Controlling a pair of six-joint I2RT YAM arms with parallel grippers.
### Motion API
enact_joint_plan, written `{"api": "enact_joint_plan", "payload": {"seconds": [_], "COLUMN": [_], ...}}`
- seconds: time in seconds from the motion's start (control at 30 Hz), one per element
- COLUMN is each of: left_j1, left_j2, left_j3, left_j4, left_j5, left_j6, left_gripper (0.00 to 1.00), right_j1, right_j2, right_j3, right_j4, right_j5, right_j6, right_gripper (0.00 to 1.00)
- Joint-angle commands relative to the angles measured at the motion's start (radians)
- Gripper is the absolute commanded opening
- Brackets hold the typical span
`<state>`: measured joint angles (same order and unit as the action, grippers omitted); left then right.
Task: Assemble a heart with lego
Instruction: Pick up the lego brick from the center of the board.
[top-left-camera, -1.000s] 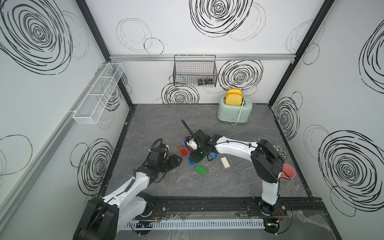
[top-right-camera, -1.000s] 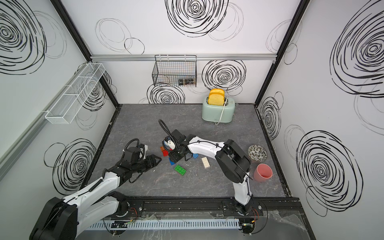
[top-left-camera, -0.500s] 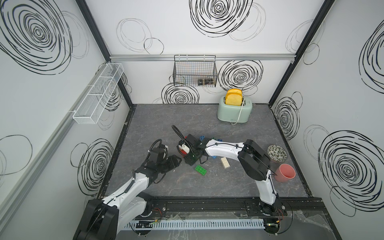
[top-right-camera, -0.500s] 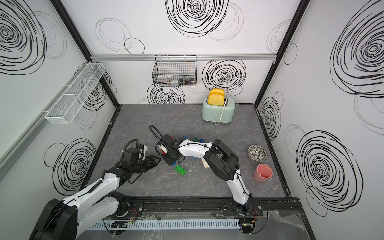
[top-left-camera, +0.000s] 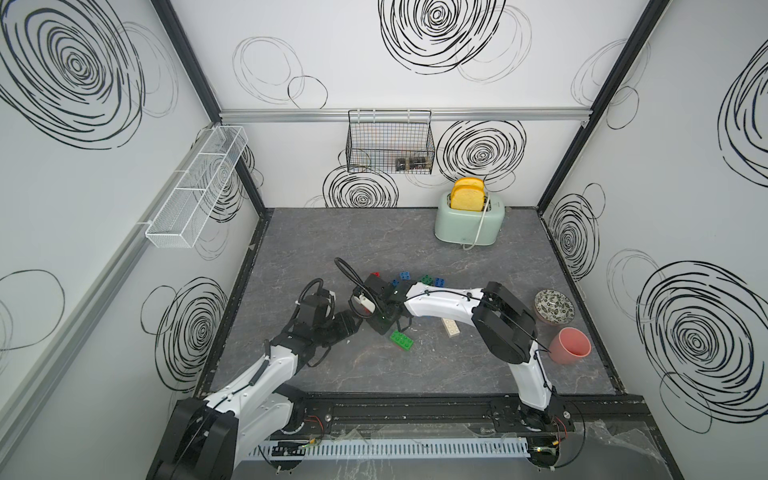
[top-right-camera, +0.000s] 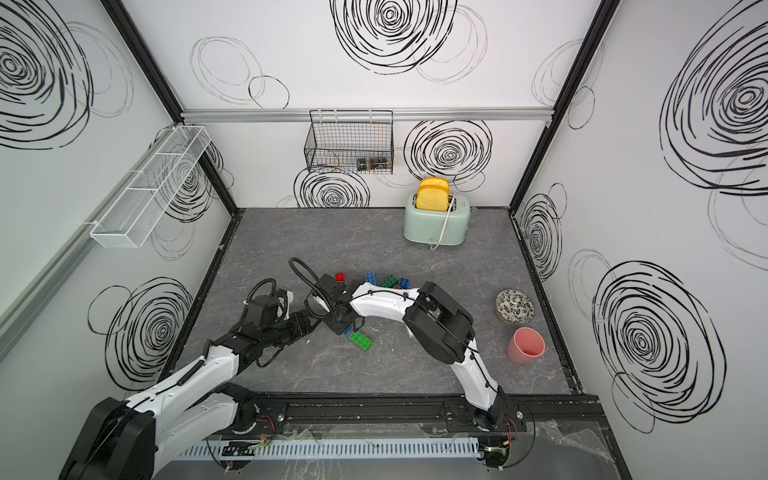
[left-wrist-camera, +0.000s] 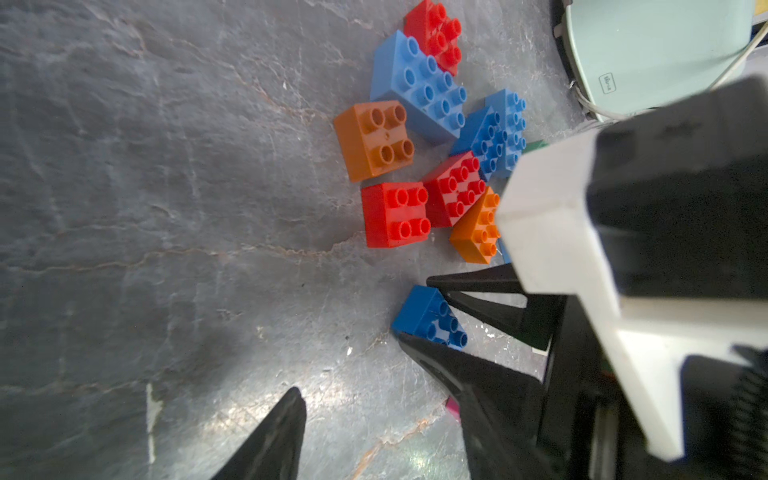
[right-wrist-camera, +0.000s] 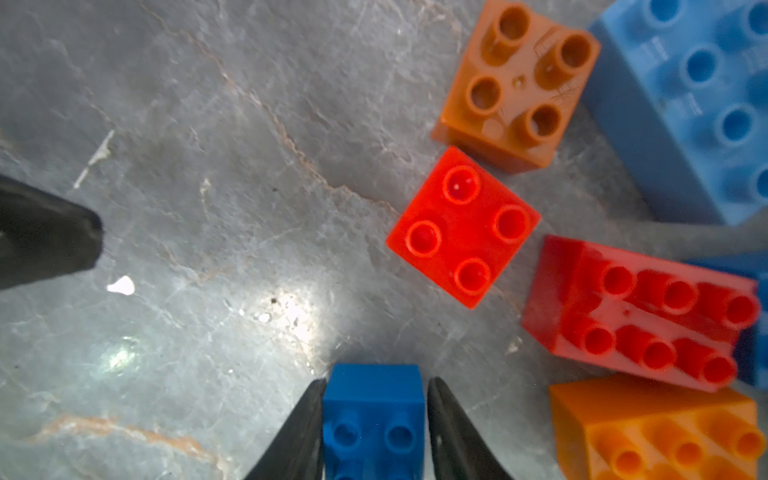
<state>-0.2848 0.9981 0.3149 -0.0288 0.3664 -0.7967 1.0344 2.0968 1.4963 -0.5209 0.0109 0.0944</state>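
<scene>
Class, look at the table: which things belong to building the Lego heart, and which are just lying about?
For the job: dark blue brick in the right pincer; red square brick; red long brick; orange square brick; orange long brick; light blue brick; green brick; cream brick.
Lying about: toaster; patterned bowl; pink cup; wire basket.

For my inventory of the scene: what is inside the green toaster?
Two yellow toast slices stand in the toaster, and their tops stick out above it. The toaster's body hides their lower parts and the inside of the slots.
</scene>
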Motion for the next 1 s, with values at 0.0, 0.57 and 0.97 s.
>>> {"api": "enact_joint_plan", "payload": {"seconds": [0.0, 0.57, 0.97], "left_j1": [0.014, 0.023, -0.182], "left_j2": [-0.010, 0.031, 0.191], "left_j3": [-0.011, -0.003, 0.041], "left_j4": [0.013, 0.065, 0.268], "left_j5": [0.006, 0.082, 0.160], "left_j6": [-0.001, 0.008, 0.000], "left_gripper": [0.64, 0.64, 0.65], "right_j1": [0.005, -0.060, -0.128], "right_j2": [-0.016, -0.104, -0.368], "right_j3": [-0.020, -0.019, -0.220], "right_j4": [-0.031, 0.005, -0.051], "right_j5": [-0.005, -0.037, -0.043], "right_j6": [-0.027, -0.084, -0.115], "right_gripper": [0.44, 0.30, 0.29]}}
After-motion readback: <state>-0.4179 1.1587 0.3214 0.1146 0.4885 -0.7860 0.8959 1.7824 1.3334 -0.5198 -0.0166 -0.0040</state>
